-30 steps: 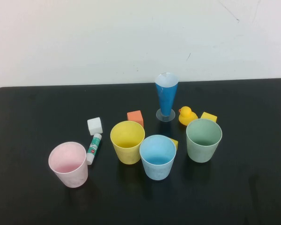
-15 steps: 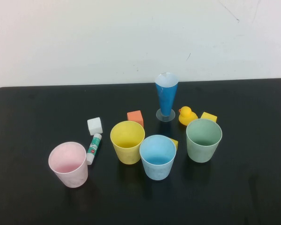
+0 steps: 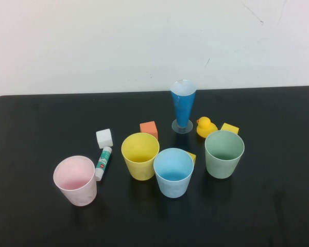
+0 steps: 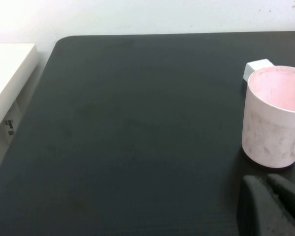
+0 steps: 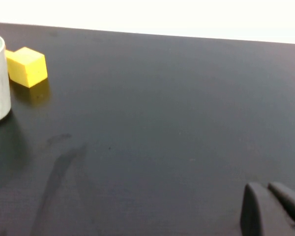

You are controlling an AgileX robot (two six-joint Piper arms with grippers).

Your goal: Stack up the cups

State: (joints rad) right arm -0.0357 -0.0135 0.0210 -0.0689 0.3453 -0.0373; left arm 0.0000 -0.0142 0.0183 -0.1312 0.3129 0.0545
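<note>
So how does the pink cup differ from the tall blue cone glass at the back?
The pink cup is short and wide-mouthed; the blue cone glass is tall and narrow. The pink cup rests on its own flat base, while the cone glass stands on a clear round foot. The pink cup sits nearest the robot on its left; the cone glass stands farthest back. Both are upright and apart from other things.

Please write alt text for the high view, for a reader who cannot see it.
Four upright cups stand on a black table: pink cup, yellow cup, light blue cup, pale green cup. Small toys lie behind; neither gripper shows.
</note>
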